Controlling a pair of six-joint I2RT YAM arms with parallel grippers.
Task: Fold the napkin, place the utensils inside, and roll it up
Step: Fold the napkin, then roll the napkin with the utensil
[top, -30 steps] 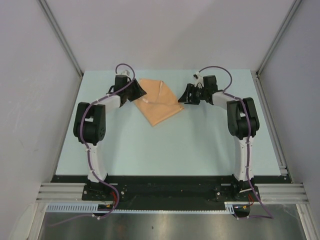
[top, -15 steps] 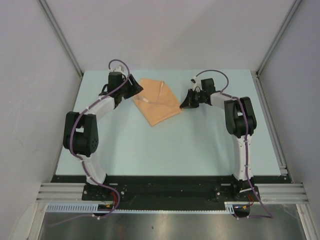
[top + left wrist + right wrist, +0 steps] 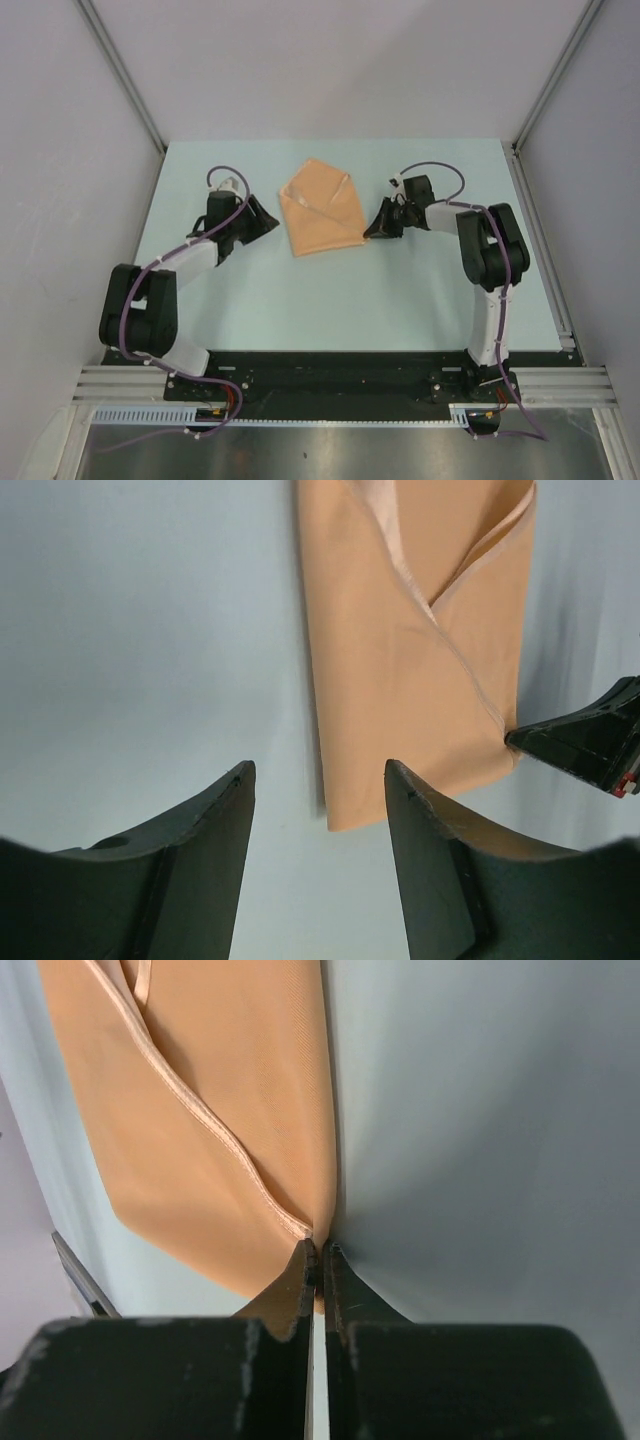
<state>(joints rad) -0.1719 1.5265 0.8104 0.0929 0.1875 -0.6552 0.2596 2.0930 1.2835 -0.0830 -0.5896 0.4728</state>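
Note:
The peach-orange napkin point(image 3: 322, 205) lies folded on the table's far middle, with a hemmed flap running across its top point(image 3: 410, 680). My right gripper point(image 3: 368, 235) is shut on the napkin's near right corner, and the cloth point(image 3: 220, 1110) is pinched between the fingertips of the right gripper point(image 3: 320, 1248). My left gripper point(image 3: 268, 222) stands open to the left of the napkin, apart from it. In the left wrist view the napkin's near left corner shows between the jaws of the left gripper point(image 3: 318, 770). The utensils are out of view.
The pale blue table point(image 3: 330, 290) is enclosed by grey walls on three sides. A metal rail point(image 3: 340, 385) runs along the near edge by the arm bases. A side rail point(image 3: 545, 250) borders the right edge.
My right gripper has shut on the napkin's corner and drawn the cloth nearer, turning it. My left arm has let go and pulled back to the left and nearer.

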